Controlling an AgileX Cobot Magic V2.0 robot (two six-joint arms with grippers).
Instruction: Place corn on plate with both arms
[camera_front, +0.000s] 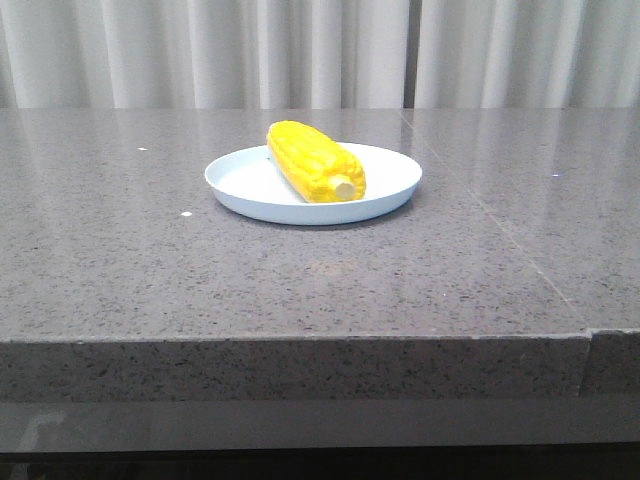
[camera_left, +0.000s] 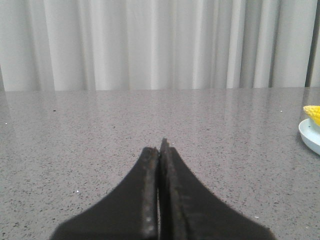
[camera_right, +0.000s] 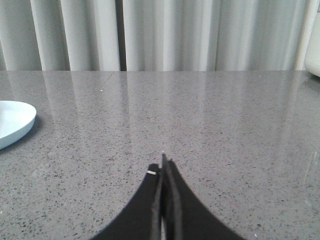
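- The left gripper (camera_left: 160, 147) is held well above the grey table (camera_front: 120, 260). Its two black fingers (camera_left: 148, 200) are pressed together and hold nothing.
- The plate (camera_front: 245, 182) stands near the middle of the table, closer to the far edge than to the front edge.
- The corn (camera_front: 314, 160) lies on the plate, inside the rim. It is placed diagonally, and the pale stub end points toward the front edge.
- The right gripper (camera_right: 163, 167) is also above the table, well apart from the plate. Its fingers are closed and empty.
- Behind the far edge hangs a pale curtain (camera_front: 200, 50).
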